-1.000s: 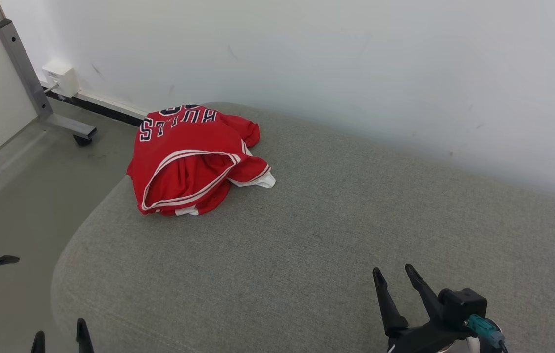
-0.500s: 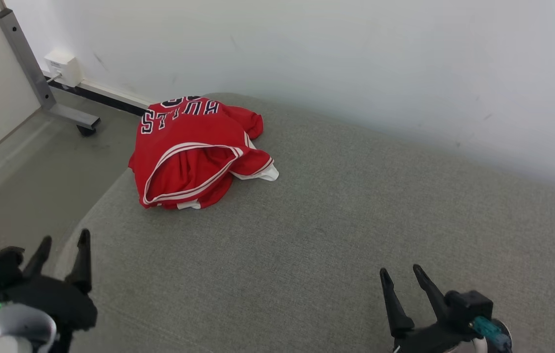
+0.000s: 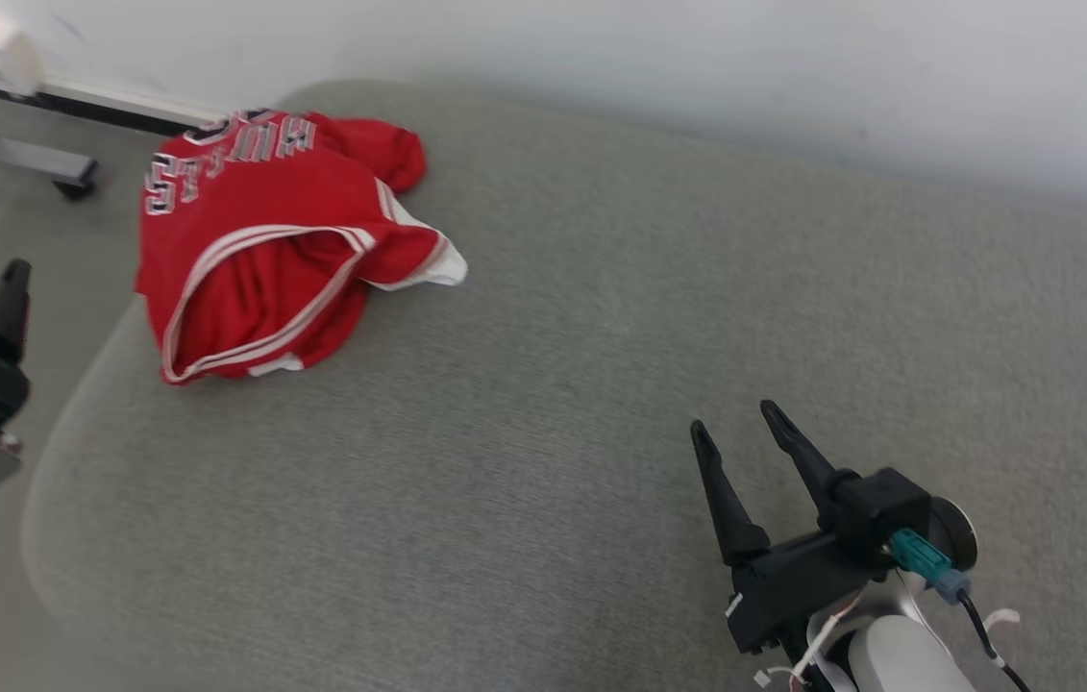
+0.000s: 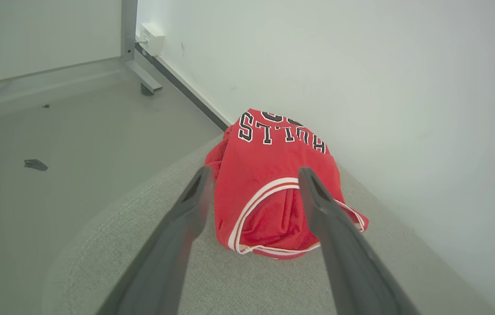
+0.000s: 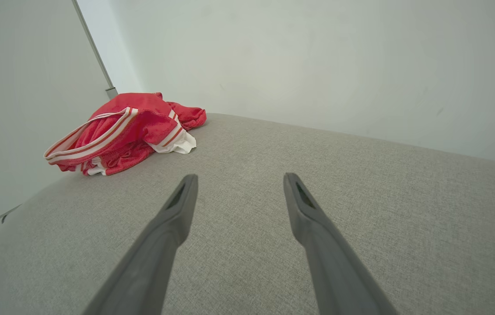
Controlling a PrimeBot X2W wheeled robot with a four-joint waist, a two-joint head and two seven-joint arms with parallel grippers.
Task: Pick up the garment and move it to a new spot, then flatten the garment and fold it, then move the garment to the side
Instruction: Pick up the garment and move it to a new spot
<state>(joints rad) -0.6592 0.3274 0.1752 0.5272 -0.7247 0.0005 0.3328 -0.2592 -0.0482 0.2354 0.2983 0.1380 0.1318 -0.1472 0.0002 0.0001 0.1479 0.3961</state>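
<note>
The left end effector, fingers spread and empty, points straight at the crumpled red garment, probably to take its near striped edge. The right end effector, also spread and empty, waits well apart above the bare grey cushion. The garment lies bunched at the cushion's far left corner, perhaps overhanging slightly; the blur hides this.

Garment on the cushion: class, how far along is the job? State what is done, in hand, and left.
Done: nothing; the red garment lies crumpled at the grey cushion's far left corner. In hand: the left gripper, open and empty, aims at the garment without touching; the right gripper hangs open over bare cushion. Left: pick up, move, flatten, fold, set aside.
</note>
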